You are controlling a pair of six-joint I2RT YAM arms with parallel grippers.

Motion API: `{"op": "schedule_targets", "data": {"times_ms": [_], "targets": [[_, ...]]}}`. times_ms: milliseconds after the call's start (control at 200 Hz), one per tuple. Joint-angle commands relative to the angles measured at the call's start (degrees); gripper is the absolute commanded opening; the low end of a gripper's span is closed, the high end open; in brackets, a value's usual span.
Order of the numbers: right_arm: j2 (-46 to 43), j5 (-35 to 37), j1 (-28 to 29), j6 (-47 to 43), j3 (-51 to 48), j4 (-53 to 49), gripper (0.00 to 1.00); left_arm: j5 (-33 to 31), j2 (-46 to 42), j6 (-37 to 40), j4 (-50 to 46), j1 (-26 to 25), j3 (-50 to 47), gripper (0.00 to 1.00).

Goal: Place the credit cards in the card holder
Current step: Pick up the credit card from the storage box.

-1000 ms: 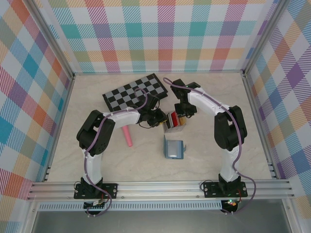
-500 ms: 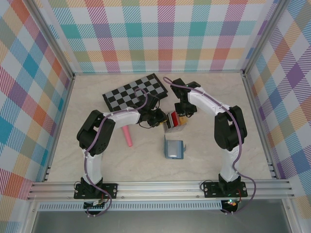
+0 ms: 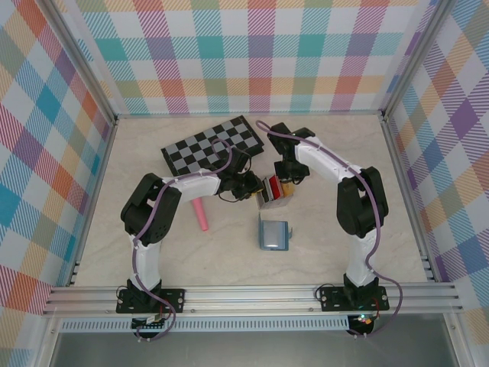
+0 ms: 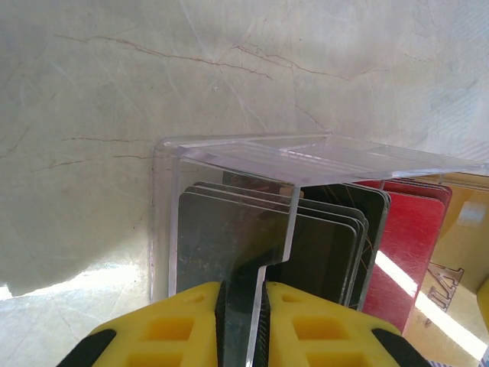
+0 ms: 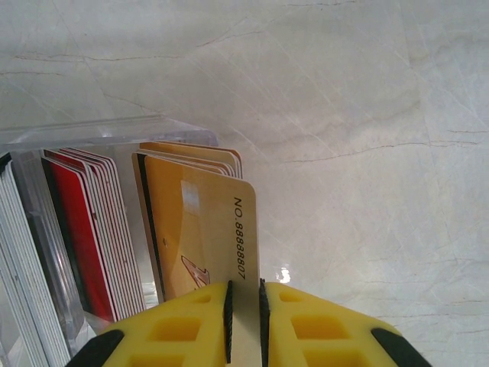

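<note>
A clear plastic box (image 3: 273, 196) on the table holds upright credit cards: black ones (image 4: 325, 237), red ones (image 5: 76, 229) and tan-yellow ones (image 5: 191, 153). My left gripper (image 4: 241, 289) is shut on a clear wall (image 4: 260, 252) of that box, on its left side (image 3: 254, 189). My right gripper (image 5: 244, 287) is shut on the edge of the front tan-yellow card (image 5: 202, 229), at the box's right end (image 3: 284, 182). The card holder (image 3: 273, 234), a teal wallet, lies flat on the table just in front of the box, apart from both grippers.
A black and grey checkerboard (image 3: 212, 143) lies at the back left of the table. A pink stick (image 3: 200, 215) lies beside the left arm. Plaid walls stand on three sides, and a metal rail (image 3: 244, 297) runs along the near edge.
The right gripper has shifted very slightly at the card box. The left arm, the box and the wallet have not moved.
</note>
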Motion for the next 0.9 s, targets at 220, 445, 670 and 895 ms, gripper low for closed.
{"op": "schedule_targets", "data": {"times_ms": [220,445,670,895], "targets": [[-2.96,2.09,0.08,0.08,1.62,-2.82,0.16,-0.51,1.69,0.11,-2.1,-0.31,-1.01,0.19],[-3.76,1.84,0.3,0.0,2.23,-3.25,0.15,-0.57,1.56,0.05,-2.05,-0.34,-1.06,0.19],[-4.98,-1.51,0.3,-0.25,3.46,-3.99,0.14,-0.59,1.59,0.12,-2.05,-0.33,-0.94,0.19],[-5.42,-5.14,0.3,-0.03,3.9,-3.9,0.08,-0.59,1.42,0.21,-2.18,-0.35,-1.05,0.19]]}}
